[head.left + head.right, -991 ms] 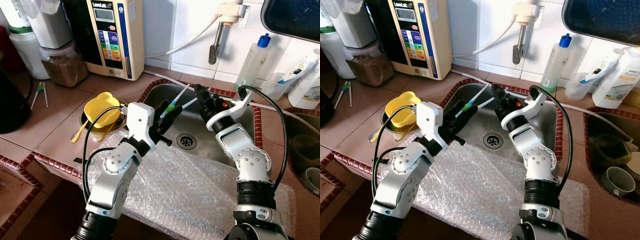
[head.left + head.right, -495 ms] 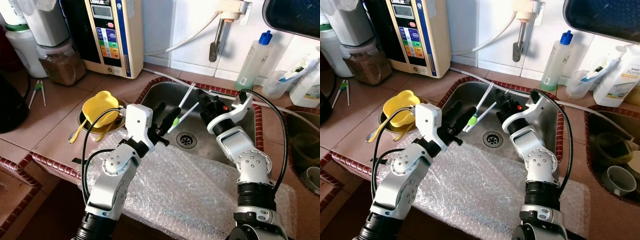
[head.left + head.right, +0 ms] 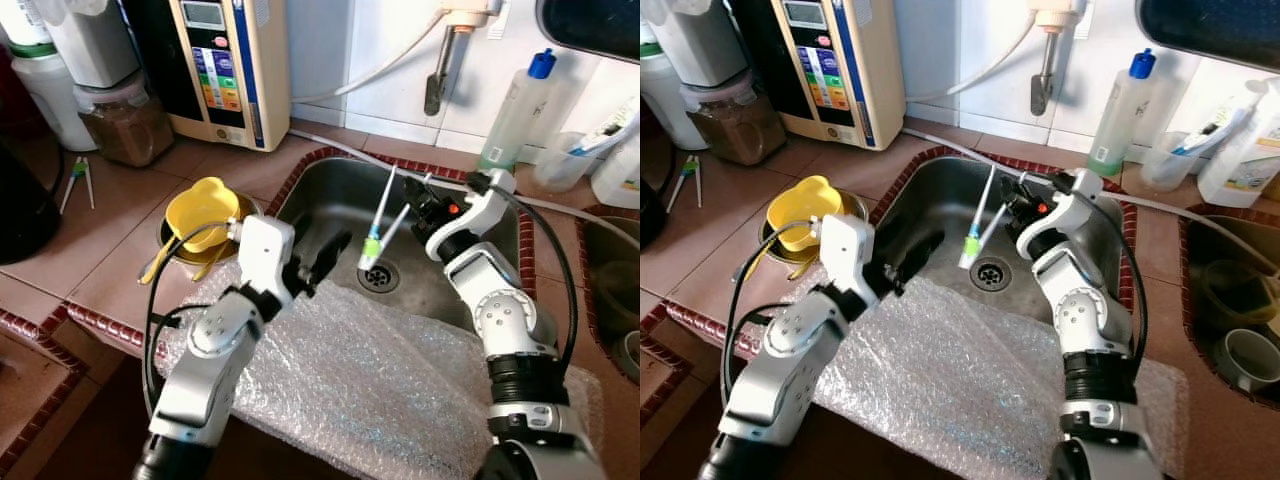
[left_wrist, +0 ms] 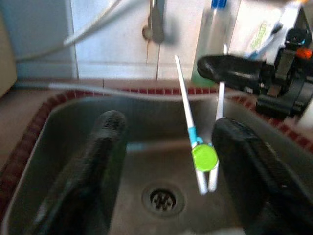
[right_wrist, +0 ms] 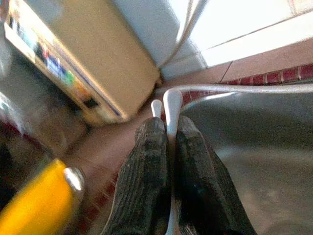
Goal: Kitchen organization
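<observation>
A pair of white training chopsticks (image 3: 379,218) with a green joint (image 4: 204,156) hangs steeply over the steel sink (image 3: 322,190), near the drain (image 3: 378,277). My right gripper (image 3: 416,196) is shut on their upper part; in the right wrist view the white ends (image 5: 171,104) stick out past its fingers (image 5: 146,161). My left gripper (image 3: 322,258) stands open at the sink's front edge, a short way left of the chopsticks' lower end and apart from them. Its fingers (image 4: 100,156) have nothing between them.
Bubble wrap (image 3: 370,385) covers the counter in front of the sink. A yellow bowl (image 3: 198,208) with spoons sits left of the sink, a water ioniser (image 3: 230,60) and a jar (image 3: 125,125) behind it. Another chopstick pair (image 3: 76,182) lies far left. Tap (image 3: 438,85) and bottle (image 3: 515,110) stand behind.
My left gripper let go of the chopsticks' green end and drew back to the sink's front edge. The right gripper kept them, and they swung more upright over the drain.
</observation>
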Controlling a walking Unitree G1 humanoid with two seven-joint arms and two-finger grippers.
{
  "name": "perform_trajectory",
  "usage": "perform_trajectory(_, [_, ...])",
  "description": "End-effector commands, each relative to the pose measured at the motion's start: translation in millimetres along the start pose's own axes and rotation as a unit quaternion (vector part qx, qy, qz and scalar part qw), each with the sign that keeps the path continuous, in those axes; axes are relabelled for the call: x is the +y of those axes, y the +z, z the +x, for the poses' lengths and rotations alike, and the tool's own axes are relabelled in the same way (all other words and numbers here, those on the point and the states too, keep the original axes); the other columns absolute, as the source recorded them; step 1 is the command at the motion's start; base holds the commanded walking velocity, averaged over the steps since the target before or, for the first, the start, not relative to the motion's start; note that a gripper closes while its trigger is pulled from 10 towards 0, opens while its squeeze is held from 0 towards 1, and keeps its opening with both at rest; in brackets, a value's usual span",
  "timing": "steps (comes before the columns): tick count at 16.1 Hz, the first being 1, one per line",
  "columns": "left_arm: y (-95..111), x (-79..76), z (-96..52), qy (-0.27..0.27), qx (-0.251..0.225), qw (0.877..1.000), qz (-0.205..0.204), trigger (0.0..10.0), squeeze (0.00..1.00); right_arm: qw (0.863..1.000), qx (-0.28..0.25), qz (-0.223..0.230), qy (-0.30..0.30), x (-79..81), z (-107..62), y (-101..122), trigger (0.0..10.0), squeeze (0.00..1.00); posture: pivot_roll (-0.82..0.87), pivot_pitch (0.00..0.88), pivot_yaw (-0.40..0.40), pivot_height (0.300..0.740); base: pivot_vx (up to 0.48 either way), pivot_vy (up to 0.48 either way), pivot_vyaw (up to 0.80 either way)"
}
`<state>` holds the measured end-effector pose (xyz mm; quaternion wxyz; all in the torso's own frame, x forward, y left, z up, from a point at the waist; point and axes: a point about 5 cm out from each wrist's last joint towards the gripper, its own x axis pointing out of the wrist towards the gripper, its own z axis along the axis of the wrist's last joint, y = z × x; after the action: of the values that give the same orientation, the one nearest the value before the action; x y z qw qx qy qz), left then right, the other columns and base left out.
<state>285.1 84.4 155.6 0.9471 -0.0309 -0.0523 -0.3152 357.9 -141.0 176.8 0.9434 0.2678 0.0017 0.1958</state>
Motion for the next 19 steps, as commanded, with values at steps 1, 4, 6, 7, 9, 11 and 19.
perform_trajectory(1, [2,4.6,-6.7,0.0,0.01,1.0,0.009,10.0,1.0,0.998,0.023,-0.056,0.022,1.7,4.1,-4,0.0,0.0,0.09,0.094,0.047,0.74,0.0,0.0,0.0])
perform_trajectory(4, [-6,12.8,-21.5,-0.003,0.043,0.999,0.008,10.0,1.0,0.989,0.055,-0.137,0.031,-8.8,6.2,-12,0.0,0.0,0.09,0.097,0.047,0.74,0.0,0.0,0.0])
perform_trajectory(6, [-8,12.9,-22.3,-0.027,0.055,0.998,0.035,10.0,1.0,0.979,0.076,-0.189,0.025,-18.4,5.5,-21,0.0,0.0,0.09,0.094,0.045,0.74,0.0,0.0,0.0])
perform_trajectory(7, [-7,13.1,-20.0,-0.027,0.054,0.997,0.036,10.0,1.0,0.977,0.081,-0.198,0.022,-20.8,4.6,-23,0.0,0.0,0.1,0.093,0.045,0.74,0.0,0.0,0.0])
perform_trajectory(9, [-3,7.1,-14.8,-0.022,0.044,0.998,0.029,10.0,1.0,0.974,0.086,-0.211,0.014,-30.2,0.9,-28,0.0,0.0,0.09,0.094,0.038,0.74,0.0,0.0,0.0])
perform_trajectory(11, [-6,1.6,-16.8,-0.031,0.047,0.998,0.029,10.0,1.0,0.972,0.089,-0.218,0.0,-36.3,-2.2,-32,0.0,0.0,0.08,0.082,0.039,0.74,0.0,0.0,0.0])
perform_trajectory(19, [-18,11.4,-31.5,-0.001,0.087,0.995,0.041,10.0,1.0,0.965,0.097,-0.241,-0.014,-42.6,-14.7,-48,10.0,1.0,0.06,0.082,0.045,0.74,0.0,0.0,0.0])
